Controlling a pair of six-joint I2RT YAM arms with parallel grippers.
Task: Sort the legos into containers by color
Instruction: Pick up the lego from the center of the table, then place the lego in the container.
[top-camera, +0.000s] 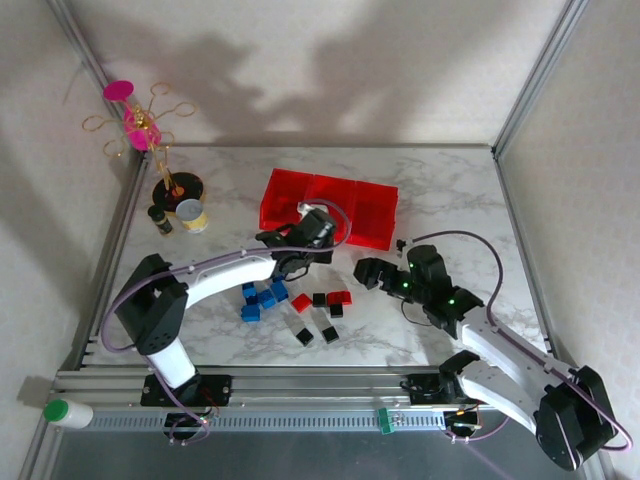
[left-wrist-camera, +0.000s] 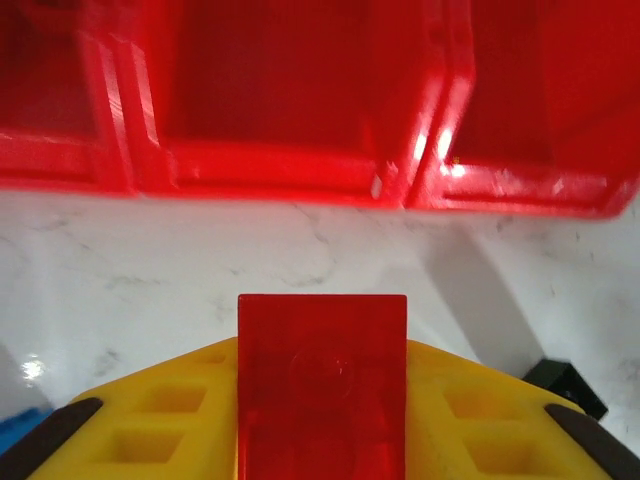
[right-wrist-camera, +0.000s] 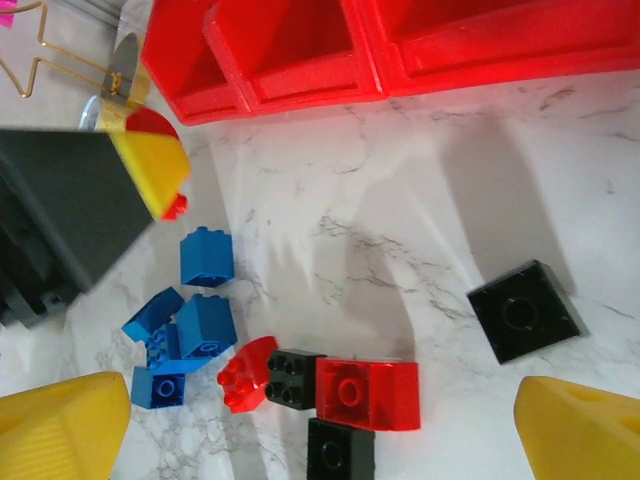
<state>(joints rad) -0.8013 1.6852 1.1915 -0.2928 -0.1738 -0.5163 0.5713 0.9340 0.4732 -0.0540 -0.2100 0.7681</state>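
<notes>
A red brick (left-wrist-camera: 322, 360) is clamped in the left gripper (left-wrist-camera: 322, 440), with the bins (left-wrist-camera: 270, 180) straight ahead (right gripper (top-camera: 370, 273) gaping, empty).

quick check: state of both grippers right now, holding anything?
Left gripper: closed on a red brick.
Right gripper: open, fingers wide apart, holding nothing.

Three joined red bins (top-camera: 330, 178), open-topped, upper centre of frame. Below them, lying loose: blue bricks (top-camera: 266, 297) clustered left, red and black bricks (top-camera: 340, 297) scattered right. One red brick (left-wrist-camera: 322, 370) pinched in left gripper (left-wrist-camera: 322, 400), facing the bins.
</notes>
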